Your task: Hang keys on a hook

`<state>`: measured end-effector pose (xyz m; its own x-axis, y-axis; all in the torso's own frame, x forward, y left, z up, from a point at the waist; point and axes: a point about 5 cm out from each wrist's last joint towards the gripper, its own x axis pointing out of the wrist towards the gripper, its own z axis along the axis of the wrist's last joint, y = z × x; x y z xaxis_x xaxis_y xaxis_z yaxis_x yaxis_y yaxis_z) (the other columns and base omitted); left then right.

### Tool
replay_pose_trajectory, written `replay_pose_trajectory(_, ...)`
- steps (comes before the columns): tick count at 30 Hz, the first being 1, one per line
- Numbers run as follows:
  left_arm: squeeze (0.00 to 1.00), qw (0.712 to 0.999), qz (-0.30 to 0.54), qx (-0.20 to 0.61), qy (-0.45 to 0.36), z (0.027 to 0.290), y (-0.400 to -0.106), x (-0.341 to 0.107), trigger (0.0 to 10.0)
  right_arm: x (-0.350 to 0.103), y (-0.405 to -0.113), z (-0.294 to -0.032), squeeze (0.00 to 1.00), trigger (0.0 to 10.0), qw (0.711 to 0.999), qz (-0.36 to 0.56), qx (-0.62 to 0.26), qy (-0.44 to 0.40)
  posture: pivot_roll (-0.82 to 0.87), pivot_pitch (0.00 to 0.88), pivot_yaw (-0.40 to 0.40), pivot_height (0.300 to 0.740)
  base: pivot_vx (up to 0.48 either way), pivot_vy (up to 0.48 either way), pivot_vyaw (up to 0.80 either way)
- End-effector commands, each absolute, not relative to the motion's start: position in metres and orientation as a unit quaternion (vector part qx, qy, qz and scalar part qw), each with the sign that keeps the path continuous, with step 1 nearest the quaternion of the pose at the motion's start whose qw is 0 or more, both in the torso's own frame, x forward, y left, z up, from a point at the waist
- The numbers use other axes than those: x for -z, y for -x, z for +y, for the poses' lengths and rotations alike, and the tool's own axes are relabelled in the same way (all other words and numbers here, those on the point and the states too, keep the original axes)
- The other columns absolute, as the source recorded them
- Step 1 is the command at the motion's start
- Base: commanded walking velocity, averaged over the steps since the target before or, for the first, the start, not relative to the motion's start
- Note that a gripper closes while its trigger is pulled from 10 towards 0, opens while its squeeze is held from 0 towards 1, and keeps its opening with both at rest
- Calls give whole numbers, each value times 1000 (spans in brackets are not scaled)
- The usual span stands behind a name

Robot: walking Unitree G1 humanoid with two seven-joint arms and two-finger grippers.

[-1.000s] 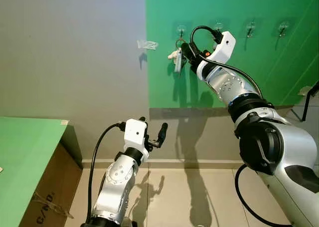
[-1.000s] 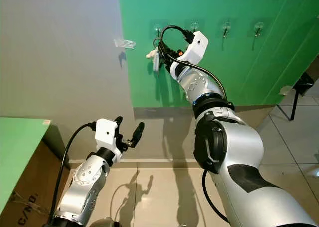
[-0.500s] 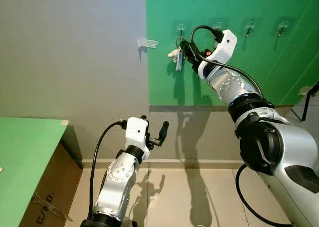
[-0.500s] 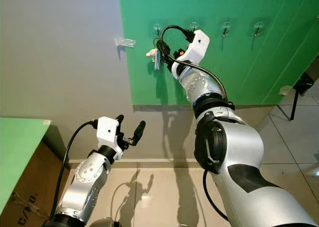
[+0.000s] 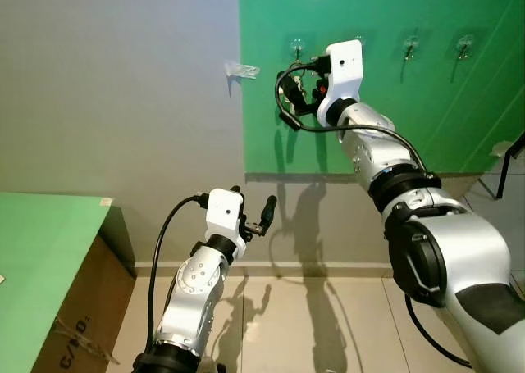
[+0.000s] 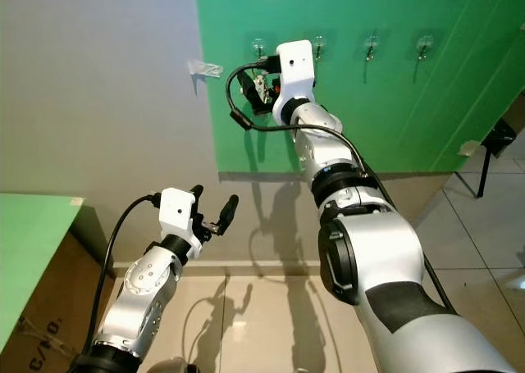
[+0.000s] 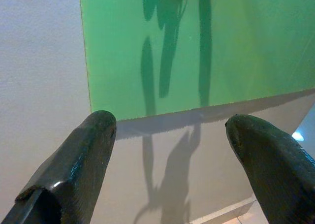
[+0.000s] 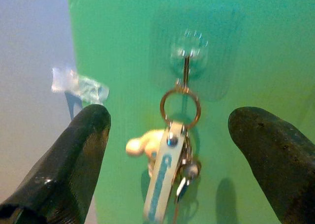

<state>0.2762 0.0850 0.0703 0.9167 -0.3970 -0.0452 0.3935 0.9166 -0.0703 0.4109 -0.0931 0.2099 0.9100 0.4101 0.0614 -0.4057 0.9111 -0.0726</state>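
Hanging from the hook (image 8: 187, 54) by their ring, the keys (image 8: 170, 175) sit between the right tool's (image 8: 170, 150) wide-open fingers, not touching either. The left tool (image 6: 211, 208), also open, waits low near the wall.

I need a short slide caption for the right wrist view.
Keys hang by their ring from the clear hook on the green wall, between the open right pincer fingers.
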Motion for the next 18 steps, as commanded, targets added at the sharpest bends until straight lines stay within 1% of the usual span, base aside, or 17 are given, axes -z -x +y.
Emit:
replay_pose_trajectory(1, 0, 978, 25, 206, 22, 84, -279, -72, 10000, -209, -410, -96, 0, 10000, 974, -48, -210, 65, -53, 0, -9, 740, 0, 0, 0)
replay_pose_trajectory(2, 0, 978, 23, 204, 20, 85, -279, -72, 10000, -202, -407, -100, 0, 10000, 975, -45, -204, 81, -60, 0, -6, 740, 0, 0, 0)
replay_pose_trajectory(6, 0, 980, 21, 195, 12, 89, -280, -72, 10000, -192, -401, -110, 0, 10000, 977, -57, -188, 80, -73, 0, -2, 740, 0, 0, 0)
replay_pose_trajectory(9, 0, 984, 16, 178, 8, 95, -280, -72, 10000, -170, -385, -119, 0, 10000, 979, -63, -179, 76, -80, 0, 3, 740, 0, 0, 0)
replay_pose_trajectory(11, 0, 987, 13, 160, 6, 104, -278, -72, 10000, -147, -366, -136, 0, 10000, 983, -58, -161, 73, -95, 0, 15, 740, 0, 0, 0)
replay_pose_trajectory(12, 0, 987, 13, 160, 6, 104, -278, -72, 10000, -147, -366, -136, 0, 10000, 983, -58, -161, 73, -95, 0, 15, 740, 0, 0, 0)
replay_pose_trajectory(14, 0, 989, 13, 148, 3, 111, -276, -71, 10000, -135, -351, -146, 0, 10000, 982, -64, -154, 85, -98, 0, 18, 740, 0, 0, 0)
replay_pose_trajectory(15, 0, 989, 13, 148, 3, 111, -276, -71, 10000, -135, -351, -146, 0, 10000, 982, -64, -154, 85, -98, 0, 18, 740, 0, 0, 0)
replay_pose_trajectory(16, 0, 991, 17, 129, -1, 122, -273, -68, 10000, -119, -329, -164, 0, 10000, 986, -57, -133, 80, -111, 0, 29, 740, 0, 0, 0)
replay_pose_trajectory(18, 0, 993, 23, 116, -5, 132, -268, -65, 10000, -104, -311, -180, 0, 10000, 990, -42, -113, 79, -124, 0, 41, 740, 0, 0, 0)
